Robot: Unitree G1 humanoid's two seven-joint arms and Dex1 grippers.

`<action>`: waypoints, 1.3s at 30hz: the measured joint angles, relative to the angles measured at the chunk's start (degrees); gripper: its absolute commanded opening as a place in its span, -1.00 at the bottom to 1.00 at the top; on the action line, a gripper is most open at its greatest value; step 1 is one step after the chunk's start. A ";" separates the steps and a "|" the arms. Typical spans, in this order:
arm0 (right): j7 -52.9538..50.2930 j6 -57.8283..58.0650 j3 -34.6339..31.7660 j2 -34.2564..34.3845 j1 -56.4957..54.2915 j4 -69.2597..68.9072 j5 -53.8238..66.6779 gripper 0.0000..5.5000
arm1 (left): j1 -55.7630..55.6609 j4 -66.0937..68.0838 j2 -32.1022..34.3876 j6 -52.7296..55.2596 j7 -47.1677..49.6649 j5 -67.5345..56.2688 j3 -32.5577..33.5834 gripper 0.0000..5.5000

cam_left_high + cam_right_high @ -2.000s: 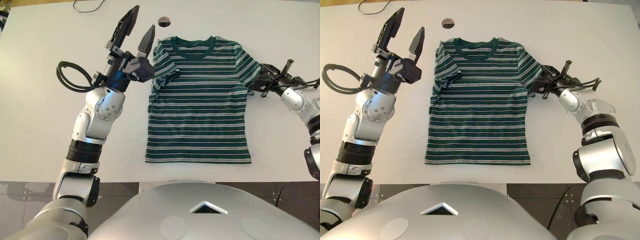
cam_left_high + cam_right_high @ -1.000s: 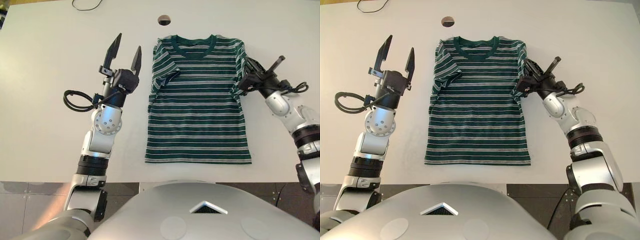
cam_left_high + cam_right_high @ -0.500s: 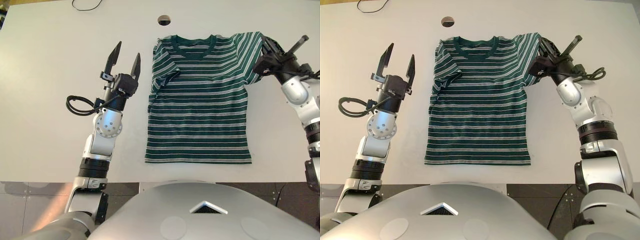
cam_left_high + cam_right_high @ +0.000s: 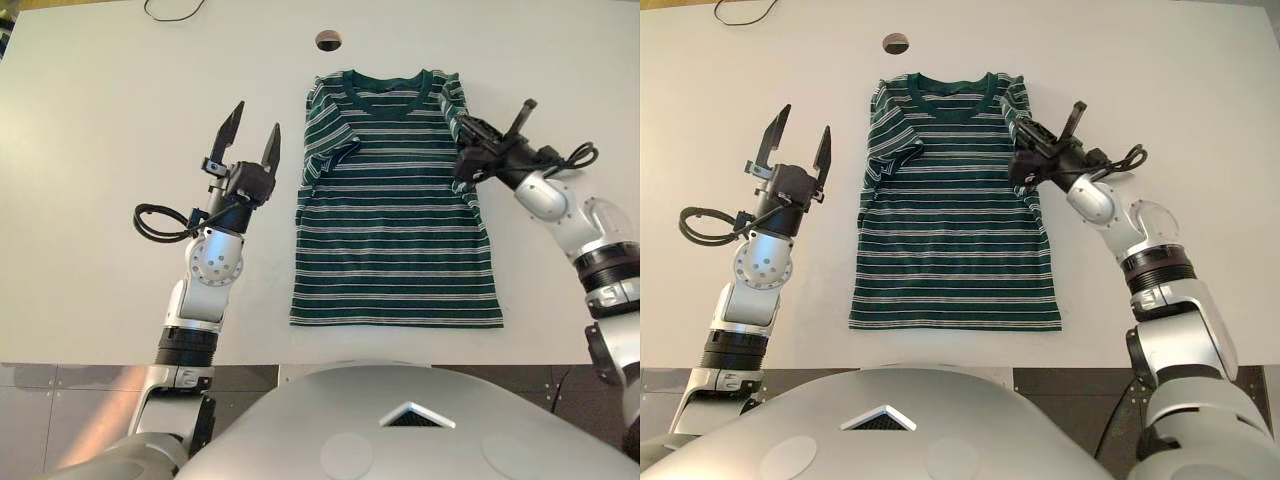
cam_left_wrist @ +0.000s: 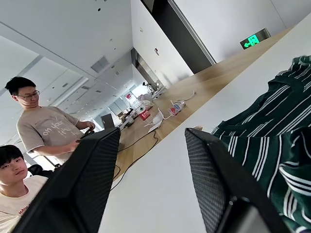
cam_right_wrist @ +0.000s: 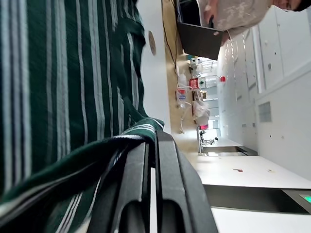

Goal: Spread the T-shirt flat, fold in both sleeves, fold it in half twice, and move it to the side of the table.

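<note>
A green T-shirt with white stripes lies flat on the white table, collar at the far side. Its left sleeve is folded in over the body. My right gripper is shut on the right sleeve, which it holds folded inward over the chest on the shirt's right side. In the right wrist view the fingers pinch striped cloth. My left gripper stands open above the bare table just left of the shirt, fingertips pointing away, with nothing between them. Its wrist view catches the shirt's edge.
A dark round hole sits in the table beyond the collar. A black cable lies at the far edge. Bare table stretches to the left and right of the shirt. The front edge runs just below the hem.
My right gripper has swung the right sleeve from out at the far right inward onto the shirt's body. The left arm stayed open and moved lower and a little sideways.
</note>
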 measured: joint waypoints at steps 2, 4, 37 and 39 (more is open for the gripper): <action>0.17 0.01 0.17 0.41 -0.01 0.06 -0.02 -0.96 | 0.09 0.00 0.00 0.00 -0.09 -0.15 0.08 -0.09; 0.26 0.01 0.62 1.47 -0.03 0.30 -0.20 -0.84 | 0.14 -0.01 -0.01 0.00 -0.13 -0.30 0.18 -0.09; 28.41 -16.32 -17.94 -25.78 42.76 -29.89 19.61 0.10 | 22.50 -7.22 36.84 -19.96 -31.01 -1.39 -2.31 0.02; 29.14 -15.97 -18.24 -25.87 43.78 -33.14 17.92 0.10 | 22.19 -8.18 37.71 -19.92 -32.57 -1.41 -2.87 0.02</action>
